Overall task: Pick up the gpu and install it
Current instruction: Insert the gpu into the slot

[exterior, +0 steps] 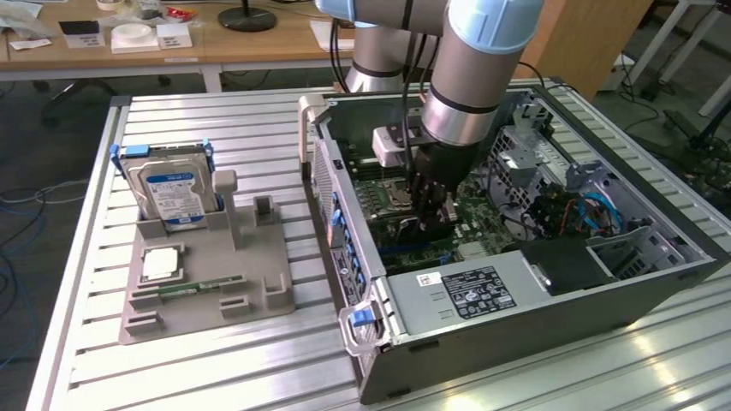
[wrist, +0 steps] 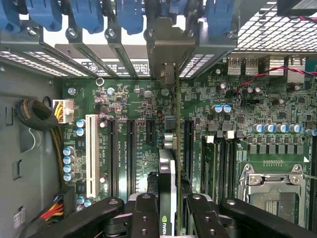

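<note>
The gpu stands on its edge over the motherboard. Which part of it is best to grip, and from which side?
Grip the gpu across its two flat faces, near the upper long edge, coming from above, as the gripper does now. The card is thin and edge-on, so the faces probably give the fingers broad surfaces, and the lower edge is free toward the motherboard.

The arm descends vertically from above into the open computer case (exterior: 639, 282), its wrist pointing straight down over the motherboard (wrist: 129, 106). The pincer (exterior: 432, 224) sits inside the case, just above the motherboard near its expansion slots. Its black fingers (wrist: 143, 215) are partly closed, clamping the gpu (wrist: 167, 198) edge-on between them, the card held upright.
</note>
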Robot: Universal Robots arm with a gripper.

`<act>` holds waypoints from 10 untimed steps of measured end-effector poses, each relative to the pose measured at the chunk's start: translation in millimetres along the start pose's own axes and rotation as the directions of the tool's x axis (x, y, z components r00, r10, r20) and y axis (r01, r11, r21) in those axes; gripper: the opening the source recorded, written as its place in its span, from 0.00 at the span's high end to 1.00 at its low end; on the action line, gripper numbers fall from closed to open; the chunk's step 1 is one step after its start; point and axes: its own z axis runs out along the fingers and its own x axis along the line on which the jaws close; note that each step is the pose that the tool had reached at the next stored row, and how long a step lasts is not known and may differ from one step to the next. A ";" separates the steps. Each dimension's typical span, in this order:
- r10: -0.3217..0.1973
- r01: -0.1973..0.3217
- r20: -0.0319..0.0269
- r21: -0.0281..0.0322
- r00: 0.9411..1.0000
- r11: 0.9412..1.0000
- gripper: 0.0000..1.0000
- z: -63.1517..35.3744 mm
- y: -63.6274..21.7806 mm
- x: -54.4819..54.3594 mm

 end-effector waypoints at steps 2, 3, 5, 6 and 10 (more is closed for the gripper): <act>0.000 0.000 0.000 0.000 1.000 1.000 0.73 1.1 0.0 0.0; 0.000 0.000 0.001 0.001 1.000 1.000 0.73 1.7 -0.1 0.0; 0.000 0.000 0.000 0.000 1.000 1.000 0.73 1.7 -0.1 0.0; 0.000 0.000 0.000 0.000 1.000 1.000 0.73 1.7 -0.1 0.0; 0.000 0.000 0.001 0.000 1.000 1.000 0.73 1.8 -0.1 -0.1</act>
